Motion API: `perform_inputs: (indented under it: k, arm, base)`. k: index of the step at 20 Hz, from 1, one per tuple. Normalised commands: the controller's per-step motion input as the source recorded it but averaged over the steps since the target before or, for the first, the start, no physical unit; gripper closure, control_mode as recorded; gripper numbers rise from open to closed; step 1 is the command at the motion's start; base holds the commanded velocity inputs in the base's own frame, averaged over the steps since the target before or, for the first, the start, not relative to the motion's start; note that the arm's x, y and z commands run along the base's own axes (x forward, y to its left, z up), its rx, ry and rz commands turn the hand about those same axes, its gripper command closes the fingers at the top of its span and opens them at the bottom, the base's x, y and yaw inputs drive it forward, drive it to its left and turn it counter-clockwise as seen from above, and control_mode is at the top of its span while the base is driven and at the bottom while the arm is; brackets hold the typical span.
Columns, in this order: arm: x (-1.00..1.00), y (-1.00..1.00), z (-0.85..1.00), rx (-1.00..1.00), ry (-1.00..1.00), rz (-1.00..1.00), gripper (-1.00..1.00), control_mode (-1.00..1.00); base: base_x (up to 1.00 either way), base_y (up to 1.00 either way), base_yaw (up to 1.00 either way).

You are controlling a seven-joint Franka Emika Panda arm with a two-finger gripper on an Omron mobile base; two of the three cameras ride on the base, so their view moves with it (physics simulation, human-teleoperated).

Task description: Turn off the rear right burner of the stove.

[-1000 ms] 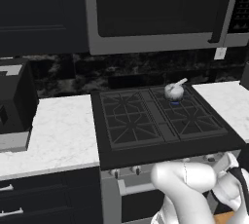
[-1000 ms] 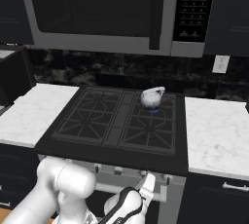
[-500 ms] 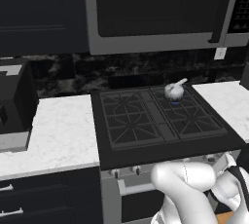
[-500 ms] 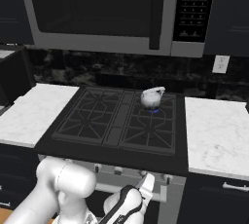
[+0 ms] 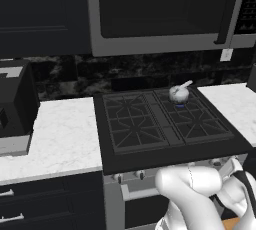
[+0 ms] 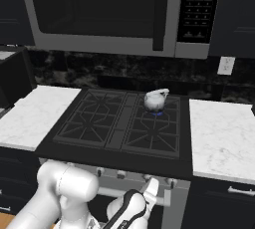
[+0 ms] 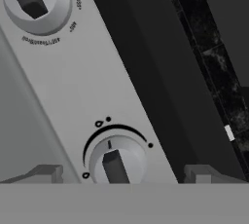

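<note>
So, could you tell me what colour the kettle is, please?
Silvery white kettle, clearest in the right base view.

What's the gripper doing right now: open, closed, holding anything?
Gripper: open and holding nothing, its fingertips standing to either side of a stove knob.

Kettle [image 6: 156,99] hides most of the rear right burner [image 6: 158,113]; knob [image 7: 116,162] between the fingertips [image 7: 46,173] cut by the bottom band; dial markings clearly visible
</note>
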Motion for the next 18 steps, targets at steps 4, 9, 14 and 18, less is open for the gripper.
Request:
perform_inputs:
  k: [4,9,14,18]
  arm:
    - [0.16,0.0,-0.01,0.0,0.0,0.0,-1.0,-1.0]
    - [0.23,0.0,0.0,0.0,0.0,0.0,-1.0,-1.0]
    - [0.37,0.0,0.0,0.0,0.0,0.0,-1.0,-1.0]
    - [0.09,0.0,0.0,0.01,0.0,0.01,-1.0,-1.0]
  base:
    - [0.0,0.0,0.0]
    - [0.0,0.0,0.0]
    - [0.0,0.0,0.0]
    - [0.0,0.0,0.0]
